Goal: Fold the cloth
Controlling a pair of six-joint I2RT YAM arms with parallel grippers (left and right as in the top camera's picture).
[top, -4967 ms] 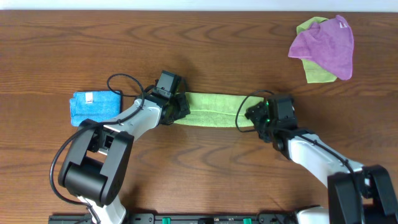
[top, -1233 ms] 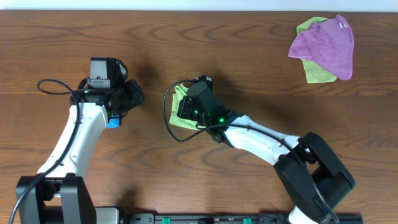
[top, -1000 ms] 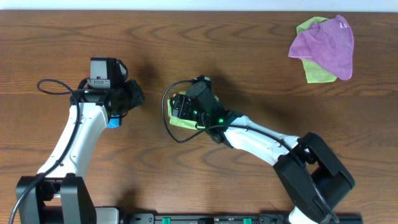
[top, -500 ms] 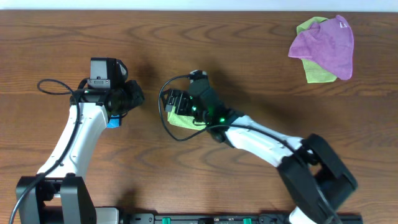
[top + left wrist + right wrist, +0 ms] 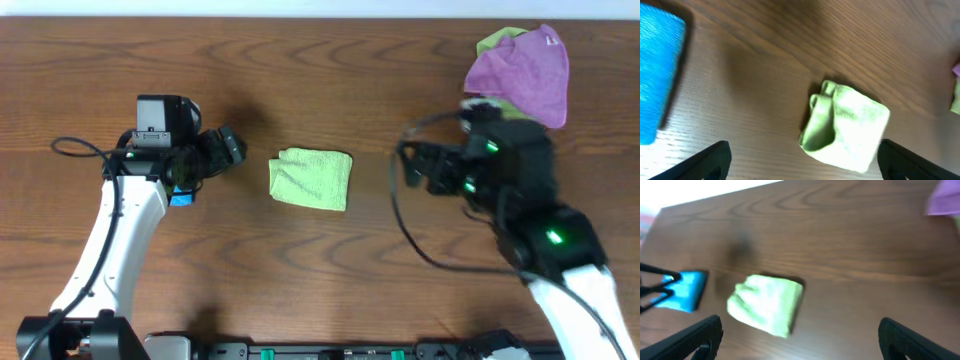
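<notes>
2 pincers spread wide, empty — left pincer, right pincer — folded green cloth lies between, untouched.

Overhead cam sits high and looks straight down on the wooden table, whole workspace in shot. Left wrist cam hangs close above the wood, tilted toward the folded green cloth. Right wrist cam sits farther back, facing it from the opposite side. All three catch that cloth plus the blue cloth.
</notes>
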